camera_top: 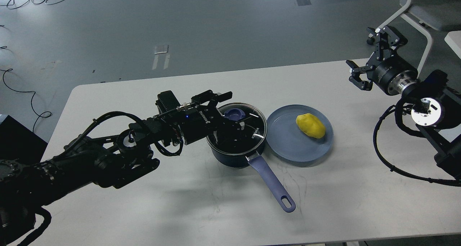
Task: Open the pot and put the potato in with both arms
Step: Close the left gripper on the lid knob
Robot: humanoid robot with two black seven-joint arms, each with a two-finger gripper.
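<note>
A dark blue pot [234, 154] with a glass lid [252, 127] stands mid-table, its lavender handle [272, 183] pointing to the front right. The lid's blue knob [233, 113] shows between the fingers of my left gripper [235, 110], which is low over the lid, open, with one finger on each side of the knob. A yellow potato [310, 125] lies on a blue-grey plate [288, 145] just right of the pot. My right gripper [365, 55] is open and empty, raised above the table's far right corner.
The white table [180, 210] ends close to the front of the view. A white chair frame [417, 19] stands behind the right arm. Cables [21, 91] lie on the grey floor at the far left.
</note>
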